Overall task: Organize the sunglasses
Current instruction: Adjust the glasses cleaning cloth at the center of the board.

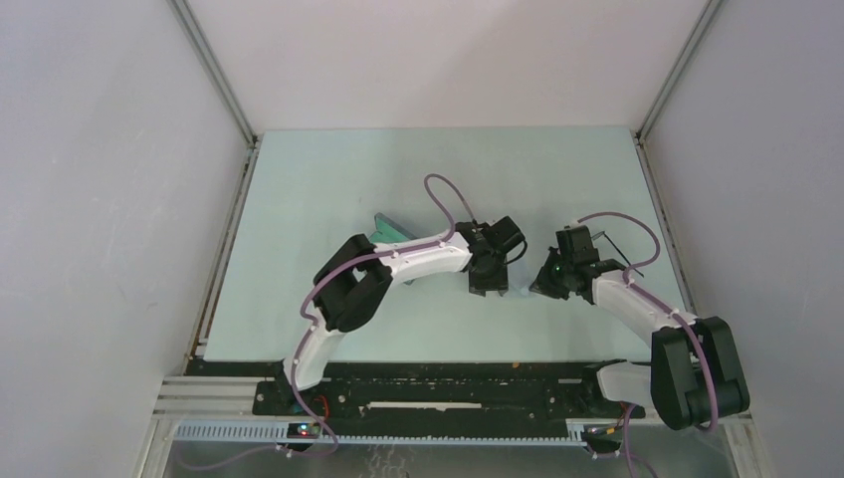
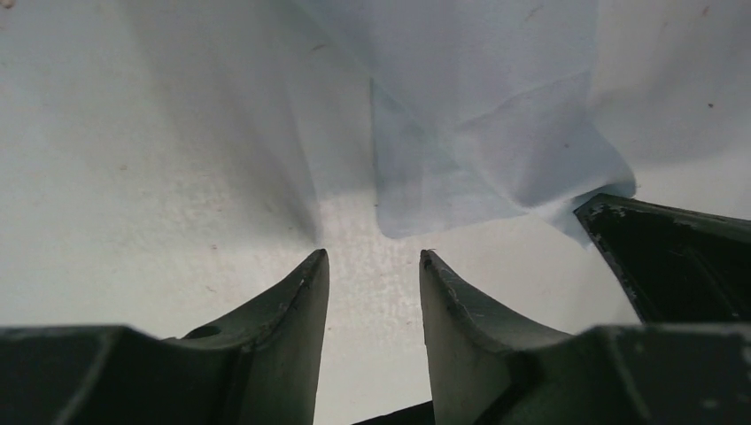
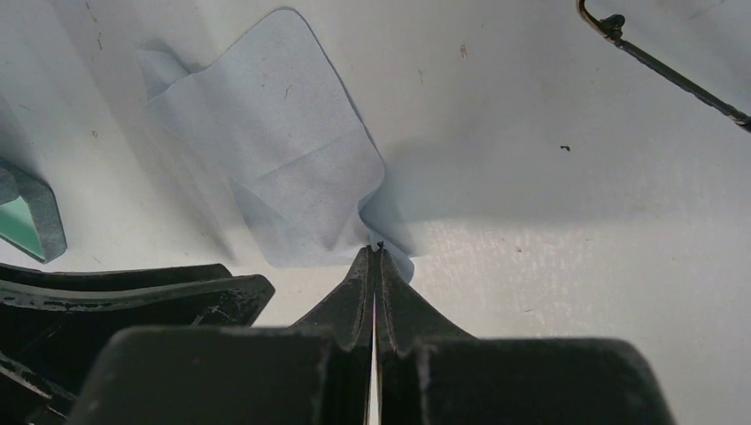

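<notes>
Listing what we see: right gripper (image 3: 375, 257) clenched on a corner of the pale blue cloth (image 3: 283, 150), that corner raised off the table (image 1: 398, 169). Left gripper (image 2: 372, 266) spread apart, grasping nothing, just beside the cloth. Sunglasses (image 3: 611, 24) lie on the table right of the right gripper, apart from the cloth. We note the green case (image 3: 31, 221) left of the cloth.

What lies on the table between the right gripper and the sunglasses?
Nothing: in the right wrist view the table is bare, apart from specks, between the right gripper and the sunglasses. The cloth lies on the gripper's other side.
</notes>
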`<action>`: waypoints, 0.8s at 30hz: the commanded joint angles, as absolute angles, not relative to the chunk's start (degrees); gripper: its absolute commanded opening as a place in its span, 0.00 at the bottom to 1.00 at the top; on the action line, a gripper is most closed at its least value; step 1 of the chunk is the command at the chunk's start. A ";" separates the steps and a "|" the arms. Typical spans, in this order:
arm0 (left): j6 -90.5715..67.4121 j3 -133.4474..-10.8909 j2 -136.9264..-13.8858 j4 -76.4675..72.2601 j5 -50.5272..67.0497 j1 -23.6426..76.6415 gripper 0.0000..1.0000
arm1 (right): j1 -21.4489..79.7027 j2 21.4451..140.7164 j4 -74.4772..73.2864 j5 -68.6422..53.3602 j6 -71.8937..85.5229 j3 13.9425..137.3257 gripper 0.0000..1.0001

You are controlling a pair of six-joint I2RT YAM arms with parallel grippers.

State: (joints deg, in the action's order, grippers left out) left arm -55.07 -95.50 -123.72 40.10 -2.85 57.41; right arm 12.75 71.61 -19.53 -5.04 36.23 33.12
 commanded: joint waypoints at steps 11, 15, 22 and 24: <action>-59.20 -105.61 -129.04 48.63 -8.46 58.97 0.40 | 12.31 67.26 -19.76 -3.97 34.53 33.18 0.00; -59.94 -105.66 -129.75 48.01 -6.15 59.16 0.40 | 12.30 67.28 -19.80 -3.85 34.41 33.05 0.00; -60.88 -105.56 -131.27 46.17 -3.87 59.24 0.34 | 12.31 67.59 -19.15 -4.35 34.76 32.61 0.00; -61.03 -105.41 -131.48 45.69 -3.41 59.24 0.32 | 12.30 67.54 -19.18 -4.38 34.76 32.61 0.00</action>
State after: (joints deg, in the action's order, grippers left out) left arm -59.20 -103.77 -129.19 46.83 -5.15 58.70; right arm 12.73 68.31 -19.90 -4.82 35.66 32.99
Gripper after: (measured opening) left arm 0.334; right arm 0.006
